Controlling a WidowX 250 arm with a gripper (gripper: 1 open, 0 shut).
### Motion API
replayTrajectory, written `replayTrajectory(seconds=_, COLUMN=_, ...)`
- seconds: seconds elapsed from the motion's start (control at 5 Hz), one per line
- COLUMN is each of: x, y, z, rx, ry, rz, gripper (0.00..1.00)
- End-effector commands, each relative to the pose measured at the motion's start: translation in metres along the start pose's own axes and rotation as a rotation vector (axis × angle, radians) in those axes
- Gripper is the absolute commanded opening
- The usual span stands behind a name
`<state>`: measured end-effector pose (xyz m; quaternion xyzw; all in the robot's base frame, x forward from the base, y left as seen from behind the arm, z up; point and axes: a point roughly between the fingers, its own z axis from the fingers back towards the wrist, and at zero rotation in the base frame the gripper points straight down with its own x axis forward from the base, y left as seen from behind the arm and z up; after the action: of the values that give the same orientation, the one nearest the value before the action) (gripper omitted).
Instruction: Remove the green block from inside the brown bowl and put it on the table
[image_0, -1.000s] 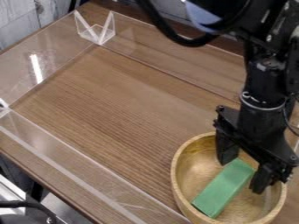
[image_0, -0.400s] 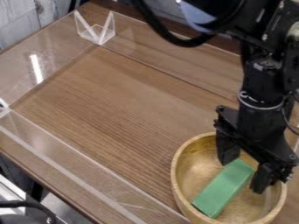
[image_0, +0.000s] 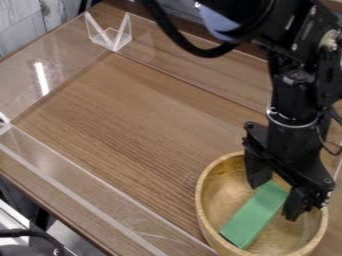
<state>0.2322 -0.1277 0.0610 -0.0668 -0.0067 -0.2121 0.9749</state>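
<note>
The green block (image_0: 255, 217) lies inside the brown bowl (image_0: 214, 190) at the lower right of the table (image_0: 134, 120), slanting from the bowl's front up toward its middle. My gripper (image_0: 283, 188) hangs from the black arm directly over the block's upper end. Its jaws stand open, one black finger (image_0: 255, 170) at the left and the other at the right, astride the block's top end. Whether the fingers touch the block I cannot tell.
Low clear acrylic walls (image_0: 54, 60) border the tabletop at the left and back. A clear bracket (image_0: 110, 32) stands at the back corner. Bare wood surface stretches left of the bowl.
The arm's upper links have shifted slightly left and the gripper has crept a little toward the block. The block and bowl have not moved.
</note>
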Motion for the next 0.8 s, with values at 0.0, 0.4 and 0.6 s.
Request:
replayTrajectory(seconds=0.0, x=0.005, y=0.005, z=0.003, rx=-0.001, ry=-0.036, rz=0.002, gripper=1.00)
replayTrajectory(seconds=0.4, x=0.006, y=0.009, z=-0.008, rx=0.000, ry=-0.037, rz=0.004, gripper=1.00)
replayTrajectory(seconds=0.6, x=0.006, y=0.010, z=-0.012, rx=0.001, ry=-0.039, rz=0.009, gripper=0.00)
